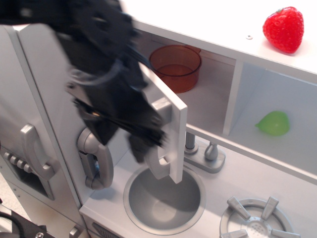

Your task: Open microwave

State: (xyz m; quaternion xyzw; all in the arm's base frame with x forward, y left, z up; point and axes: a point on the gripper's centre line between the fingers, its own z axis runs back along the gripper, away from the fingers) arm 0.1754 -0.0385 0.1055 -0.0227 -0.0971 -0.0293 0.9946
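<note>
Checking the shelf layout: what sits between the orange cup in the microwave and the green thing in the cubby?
Only the white divider wall stands between the orange cup and the green thing; the single camera view shows it.

blurred black robot arm (pixel 99 64), bulky and angular, with thin black cables looping across it.
</note>
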